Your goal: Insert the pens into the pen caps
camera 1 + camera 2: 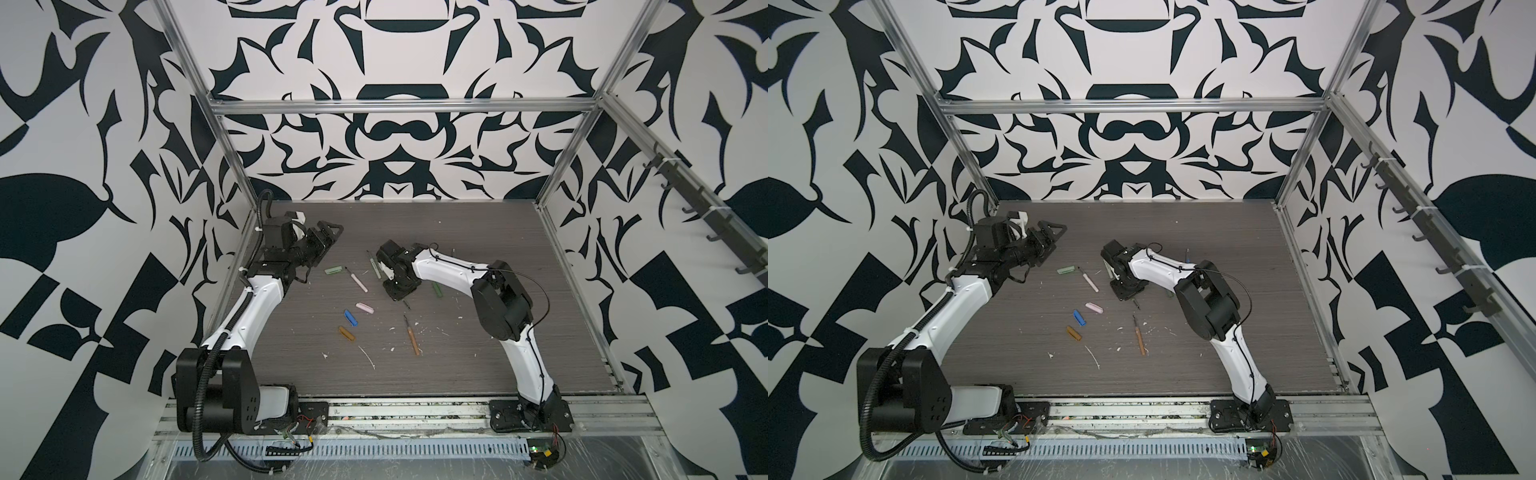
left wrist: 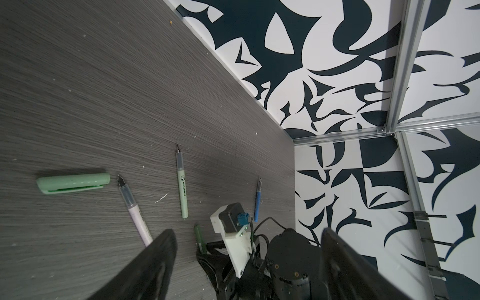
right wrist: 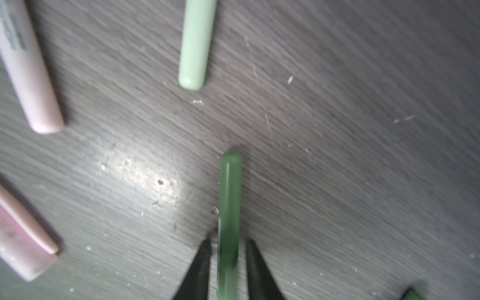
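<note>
Your right gripper bends low over the table, its jaws slightly apart around the dark green pen, not touching it. The pale green pen lies just ahead. Your left gripper hangs wide open.

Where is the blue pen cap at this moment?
In both top views the blue pen cap lies left of centre, between the pink cap and the orange-brown cap.
</note>
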